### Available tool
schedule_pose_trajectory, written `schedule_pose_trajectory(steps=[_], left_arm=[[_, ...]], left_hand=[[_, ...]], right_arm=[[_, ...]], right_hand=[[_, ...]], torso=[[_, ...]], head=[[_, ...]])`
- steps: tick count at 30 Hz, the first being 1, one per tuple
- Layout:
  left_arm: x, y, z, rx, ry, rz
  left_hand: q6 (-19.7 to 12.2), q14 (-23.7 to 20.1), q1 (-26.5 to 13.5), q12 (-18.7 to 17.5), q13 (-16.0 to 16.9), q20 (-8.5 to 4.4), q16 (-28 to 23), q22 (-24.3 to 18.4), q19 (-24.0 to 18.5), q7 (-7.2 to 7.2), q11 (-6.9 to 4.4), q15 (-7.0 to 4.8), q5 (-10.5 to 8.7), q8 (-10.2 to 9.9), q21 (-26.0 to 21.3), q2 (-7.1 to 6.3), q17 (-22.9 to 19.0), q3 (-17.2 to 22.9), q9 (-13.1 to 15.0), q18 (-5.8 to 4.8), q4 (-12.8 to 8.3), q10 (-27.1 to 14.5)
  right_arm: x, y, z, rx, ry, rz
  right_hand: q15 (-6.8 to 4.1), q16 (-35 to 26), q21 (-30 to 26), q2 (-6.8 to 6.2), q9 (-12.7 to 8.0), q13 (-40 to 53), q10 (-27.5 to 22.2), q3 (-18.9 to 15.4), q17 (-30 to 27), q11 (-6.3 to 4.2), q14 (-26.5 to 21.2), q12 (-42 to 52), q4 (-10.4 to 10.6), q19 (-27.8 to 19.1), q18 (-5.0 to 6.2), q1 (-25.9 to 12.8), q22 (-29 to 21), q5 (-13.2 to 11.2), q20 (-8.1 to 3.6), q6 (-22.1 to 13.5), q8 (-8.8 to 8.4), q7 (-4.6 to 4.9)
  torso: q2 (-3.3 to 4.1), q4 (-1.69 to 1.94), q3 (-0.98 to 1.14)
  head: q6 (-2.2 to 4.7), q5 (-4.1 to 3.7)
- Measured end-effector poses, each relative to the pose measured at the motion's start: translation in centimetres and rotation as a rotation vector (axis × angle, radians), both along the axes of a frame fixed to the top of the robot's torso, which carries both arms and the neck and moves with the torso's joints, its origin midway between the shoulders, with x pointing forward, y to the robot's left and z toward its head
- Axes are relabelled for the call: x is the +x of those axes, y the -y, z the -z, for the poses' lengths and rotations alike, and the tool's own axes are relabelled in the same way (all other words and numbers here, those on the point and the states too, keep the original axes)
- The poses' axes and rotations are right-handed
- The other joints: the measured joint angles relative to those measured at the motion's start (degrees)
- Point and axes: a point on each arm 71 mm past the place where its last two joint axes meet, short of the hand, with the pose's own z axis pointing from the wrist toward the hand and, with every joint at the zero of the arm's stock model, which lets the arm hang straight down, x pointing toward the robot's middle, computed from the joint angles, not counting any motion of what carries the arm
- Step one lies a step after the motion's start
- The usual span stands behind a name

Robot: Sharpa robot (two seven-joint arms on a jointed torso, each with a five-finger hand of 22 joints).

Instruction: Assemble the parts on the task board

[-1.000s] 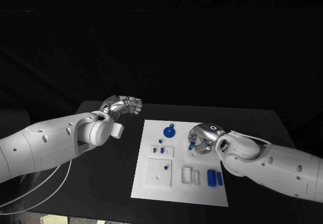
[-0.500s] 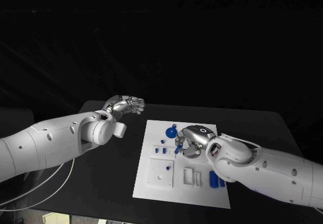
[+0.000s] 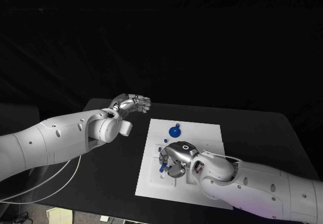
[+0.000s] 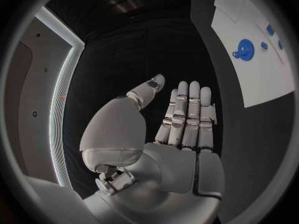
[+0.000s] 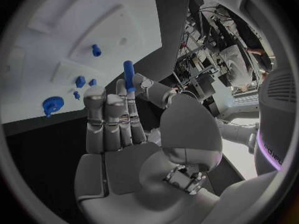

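The right hand [image 3: 176, 159] hung over the middle of the white board [image 3: 202, 130], pinching a blue peg [image 5: 129, 74] at a slant between thumb and fingertips [image 5: 122, 86]. The left hand [image 3: 132, 103] hovered beside the board's far corner, fingers straight, holding nothing. A blue gear [image 3: 174, 132] lay near the board's far edge.

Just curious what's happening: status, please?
Right robot hand holds a blue peg over the task board. Left robot hand open, off the board. Nothing in the way.
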Motion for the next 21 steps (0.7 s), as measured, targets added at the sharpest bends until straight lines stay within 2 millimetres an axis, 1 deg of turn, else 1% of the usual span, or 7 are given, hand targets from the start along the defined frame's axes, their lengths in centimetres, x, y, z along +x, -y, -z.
schedule_pose_trajectory(steps=[6, 17, 21], left_arm=[[0.0, 0.2, 0.0, -0.001, 0.000, 0.003], [0.0, 0.2, 0.0, -0.002, 0.000, 0.005], [0.0, 0.2, 0.0, -0.002, 0.000, 0.005]], left_hand=[[0.0, 0.0, 0.0, 0.0, 0.0, 0.00, 0.0, 0.0, 0.0, 0.00, 0.00, 0.00, 0.00, 0.0, 0.0, 0.00, 0.0, 0.0, 0.0, -0.02, 0.0, 0.0], [0.0, 0.0, 0.0, 0.0, 0.0, 0.00, 0.0, 0.0, 0.0, 0.00, 0.00, 0.00, 0.00, 0.0, 0.0, 0.00, 0.1, 0.0, 0.0, -0.10, 0.0, 0.0], [0.0, 0.0, 0.0, 0.0, 0.0, 0.00, 0.0, 0.0, 0.0, 0.00, 0.00, 0.00, 0.00, 0.0, 0.0, 0.00, 0.1, 0.0, 0.0, -0.31, 0.0, 0.0]], right_arm=[[-0.5, -0.5, 1.3, -0.023, -0.003, -0.015], [-0.7, -0.7, 2.4, -0.059, 0.006, -0.032], [-0.6, -0.8, 2.6, -0.067, 0.011, -0.034]], right_hand=[[0.00, 0.0, 0.0, -0.15, 0.0, 0.1, 0.0, 0.0, 0.0, -0.03, 0.0, 0.1, 0.0, 0.0, 0.00, -0.1, 0.0, -0.2, 0.02, 0.0, -0.12, 0.00], [0.00, 0.0, 0.0, -0.23, 0.0, 0.4, 0.1, 0.2, 0.0, -0.10, 0.0, 0.2, -0.2, -0.1, -0.01, -0.7, 0.0, -0.2, -0.12, 0.0, 0.04, 0.00], [0.00, 0.0, 0.0, -0.22, 0.0, 0.3, 0.1, 0.1, 0.0, -0.10, 0.0, 0.2, -0.2, -0.1, -0.02, -0.7, 0.0, -0.2, -0.12, 0.0, 0.05, 0.00]], torso=[[0.01, 0.08, -0.04], [0.01, 0.02, -0.03], [0.01, -0.04, -0.01]], head=[[-0.07, 0.24], [-0.38, 0.63], [-0.49, 0.76]])
